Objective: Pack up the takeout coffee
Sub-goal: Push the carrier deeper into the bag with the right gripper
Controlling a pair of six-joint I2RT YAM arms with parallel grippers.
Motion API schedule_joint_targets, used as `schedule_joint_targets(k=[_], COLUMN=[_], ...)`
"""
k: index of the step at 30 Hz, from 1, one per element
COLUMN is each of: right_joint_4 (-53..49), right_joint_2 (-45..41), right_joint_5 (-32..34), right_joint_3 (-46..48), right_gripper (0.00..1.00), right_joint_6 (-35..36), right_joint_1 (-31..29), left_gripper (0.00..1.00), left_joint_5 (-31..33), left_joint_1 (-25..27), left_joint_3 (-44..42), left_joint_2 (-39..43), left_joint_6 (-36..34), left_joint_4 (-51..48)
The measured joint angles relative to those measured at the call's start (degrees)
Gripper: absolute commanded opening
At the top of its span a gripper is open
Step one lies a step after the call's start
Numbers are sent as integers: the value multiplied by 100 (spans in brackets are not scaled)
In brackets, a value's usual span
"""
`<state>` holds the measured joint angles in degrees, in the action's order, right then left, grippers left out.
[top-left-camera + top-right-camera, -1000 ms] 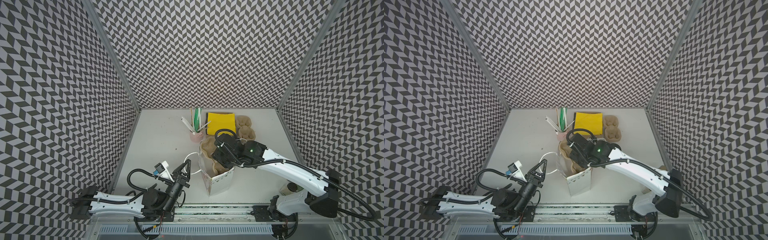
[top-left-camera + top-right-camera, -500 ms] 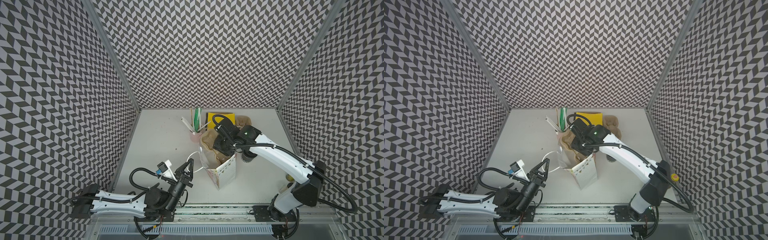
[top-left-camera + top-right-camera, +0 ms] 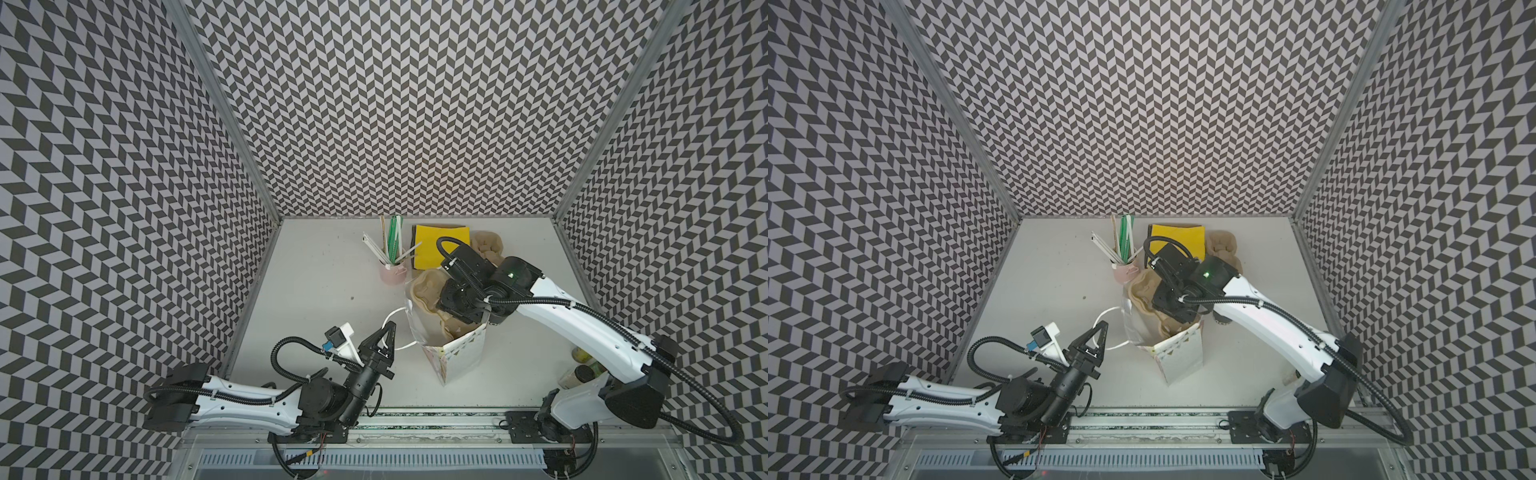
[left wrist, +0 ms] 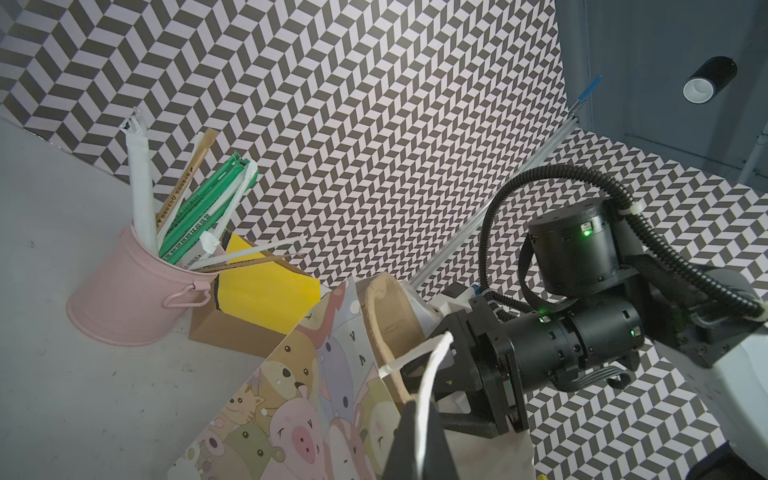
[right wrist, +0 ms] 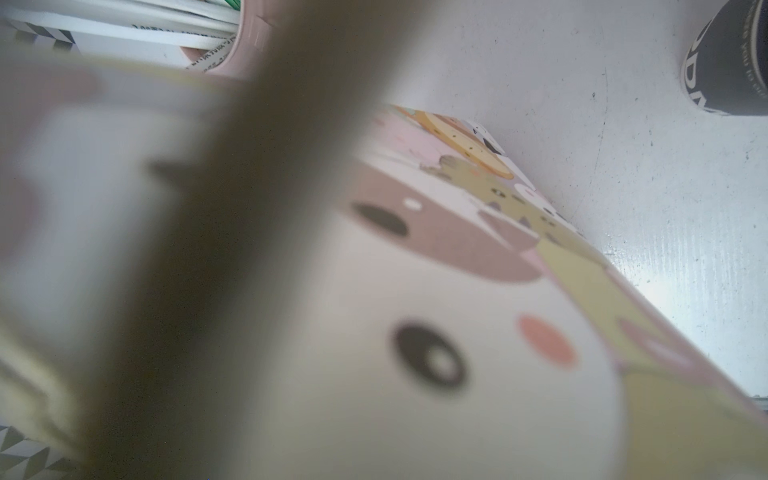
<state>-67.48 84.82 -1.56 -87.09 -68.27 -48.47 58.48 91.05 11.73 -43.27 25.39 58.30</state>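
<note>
The takeout coffee (image 5: 731, 58), a black cup with white lettering, stands on the table beside the bag in the right wrist view; the right arm covers it in both top views. A cartoon-printed paper bag (image 3: 461, 361) (image 3: 1179, 357) (image 4: 311, 415) stands open mid-table. My left gripper (image 3: 390, 328) (image 3: 1104, 326) (image 4: 417, 419) is shut on its white handle (image 4: 432, 365). My right gripper (image 3: 451, 320) (image 3: 1173, 320) (image 4: 432, 386) reaches into the bag mouth, shut on a brown pulp cup carrier (image 3: 426, 291) (image 3: 1142, 295) (image 4: 386, 316) that sticks out of the bag's far side.
A pink bucket of straws (image 3: 392, 272) (image 3: 1125, 272) (image 4: 124, 299) stands just behind the bag. A yellow-topped box (image 3: 440, 245) (image 4: 266, 291) and more pulp carriers (image 3: 488, 245) sit at the back. Bottles (image 3: 582, 361) stand at the front right by the right arm's base.
The right arm swung toward the back with the carrier and came partway forward again. The bag tilted and shifted slightly right. The left gripper moved a little to the right, keeping the handle.
</note>
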Motion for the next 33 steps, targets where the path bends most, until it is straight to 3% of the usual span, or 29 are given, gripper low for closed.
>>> schedule_joint_targets(k=[33], right_joint_4=[-345], right_joint_2=[190], right_joint_5=[-90], right_joint_3=[9], right_gripper=[43], right_joint_6=[592], right_joint_1=[26], left_gripper=[0], left_joint_5=[160], left_joint_1=[9], left_joint_3=[330], left_joint_2=[-332], left_joint_6=[-330], left_joint_4=[166])
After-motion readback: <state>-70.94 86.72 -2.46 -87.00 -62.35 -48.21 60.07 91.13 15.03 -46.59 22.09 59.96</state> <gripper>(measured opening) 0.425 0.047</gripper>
